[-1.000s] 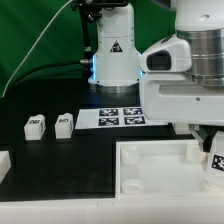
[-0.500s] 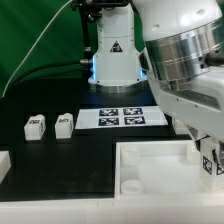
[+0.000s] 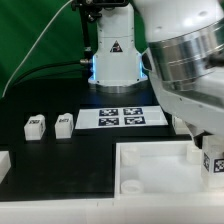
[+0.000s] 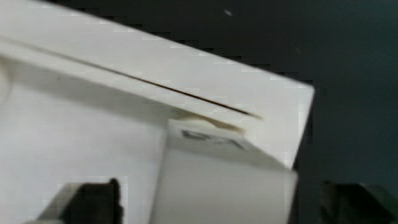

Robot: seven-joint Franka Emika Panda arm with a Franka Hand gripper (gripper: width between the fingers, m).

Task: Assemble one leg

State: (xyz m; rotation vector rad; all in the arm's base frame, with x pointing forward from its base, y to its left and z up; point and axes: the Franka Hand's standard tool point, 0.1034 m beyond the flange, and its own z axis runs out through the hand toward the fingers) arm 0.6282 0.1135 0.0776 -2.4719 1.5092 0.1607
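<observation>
Since the leg is seen standing at the near corner of the large white tray-like piece, on the exterior view's right, the step in hand is judged to be the seating of that leg in a corner socket. In the wrist view the leg is shown running down to that corner, and the hand is spread. A dark finger is seen on each side, with a strip of white left between finger and leg. Nothing is pinched, as far as the blurred picture allows.

In the exterior view the hand is largely covered by the arm, so this cannot be checked there. Whether the leg is fully home cannot be told. For the next move, it is judged that the fingers would have to be closed squarely on the leg and a turn or press given, with the leg kept upright.

Two spare legs are set side by side on the dark surface at the exterior view's left, well apart from the work. The marker board lies beyond the tray-like piece, before the arm's base. A further white part is cut off at the left edge. Nothing is seen blocking the way; only the tray-like piece's raised rim, just beside the leg, is to be minded.
</observation>
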